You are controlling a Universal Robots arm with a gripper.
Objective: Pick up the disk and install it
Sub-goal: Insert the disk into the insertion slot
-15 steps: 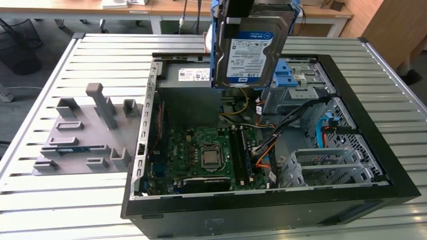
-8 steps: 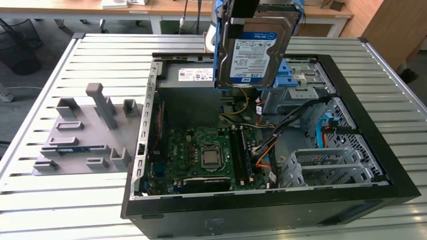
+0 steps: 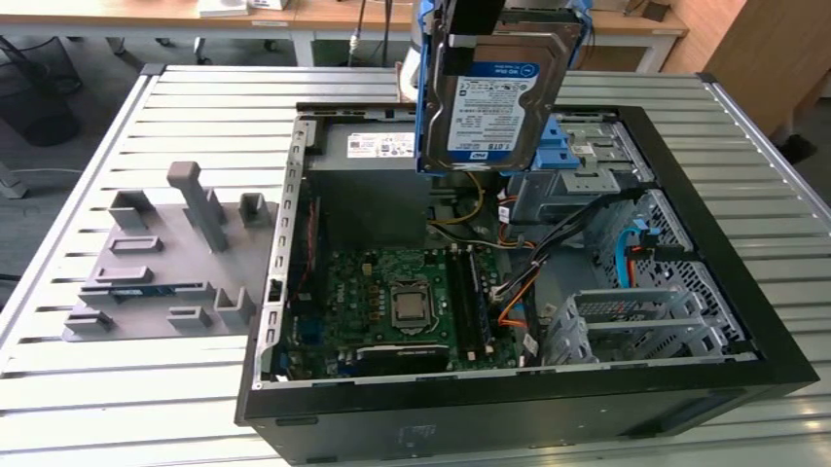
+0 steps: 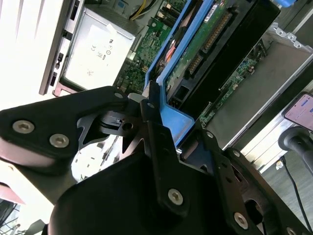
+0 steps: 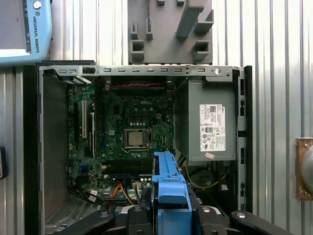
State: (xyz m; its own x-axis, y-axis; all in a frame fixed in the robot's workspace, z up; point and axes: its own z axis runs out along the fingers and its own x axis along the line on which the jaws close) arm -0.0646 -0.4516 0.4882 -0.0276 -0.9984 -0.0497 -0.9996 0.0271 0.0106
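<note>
A table [image 3: 117,409] of ribbed, silver-grey metal slats carries an open black computer case [image 3: 727,389] lying on its side. A grey moulded fixture [image 3: 169,253] with posts and slots lies just beside the case on the exterior view's left. Beyond the table's far edge are light wooden desks [image 3: 156,15], a grey floor and, at the exterior view's far right, a wooden cabinet [image 3: 760,49]. Inside the case a green motherboard [image 3: 403,292] lies toward the near side, a grey power-supply box [image 3: 370,165] with a white sticker sits at the far side, and a blue plastic bracket [image 3: 571,146] sits in the bay to its right. The disk [image 3: 500,102] is held up in the air over the far part of the case, in front of the power-supply box and the blue bracket as the exterior view shows it. It is a flat silver-metal rectangle with a blue-and-white label on the face turned toward the near side and a blue rail down its edge. The second wrist view shows its other face [image 4: 210,39], a green circuit board with a connector row. Its long axis stands nearly upright, leaning slightly, with one short end up at the gripper [image 3: 474,15] and the other pointing down into the case. The black gripper [image 4: 164,115] is clamped on the disk, its fingers [image 4: 151,110] pressed against the blue rail piece. In the first wrist view the rail [image 5: 168,186] sits edge-on between them.
</note>
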